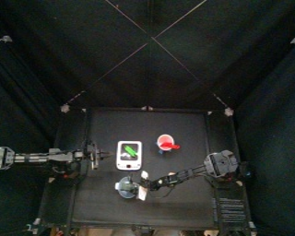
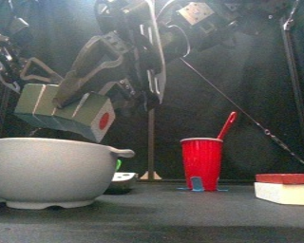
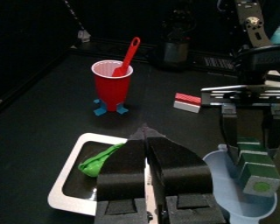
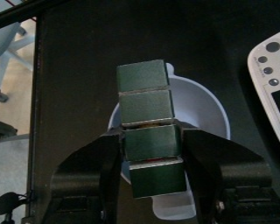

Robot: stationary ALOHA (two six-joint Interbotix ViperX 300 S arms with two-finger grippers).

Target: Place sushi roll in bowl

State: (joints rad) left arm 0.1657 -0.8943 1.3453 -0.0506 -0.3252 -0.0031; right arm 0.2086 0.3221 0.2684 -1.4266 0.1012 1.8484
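Observation:
The sushi roll (image 4: pixel 146 105) is a row of dark green blocks with a red mark on one end (image 2: pixel 68 114). My right gripper (image 4: pixel 146 149) is shut on it and holds it tilted just above the pale blue-white bowl (image 4: pixel 199 109). The bowl stands near the table's front edge (image 1: pixel 123 185), large in the front view (image 2: pixel 53 171). The right arm reaches across the middle (image 1: pixel 141 189). My left gripper (image 3: pixel 154 179) is shut and empty, hovering by the white kitchen scale, left of the bowl (image 3: pixel 224 166). The roll also shows in the left wrist view (image 3: pixel 254 171).
A white kitchen scale holds a green thing (image 3: pixel 101 159). A red cup (image 2: pixel 201 163) with a red spoon (image 2: pixel 226 124) stands behind the bowl, right of the scale (image 1: pixel 170 143). A red and white block (image 2: pixel 288 188) lies at the right.

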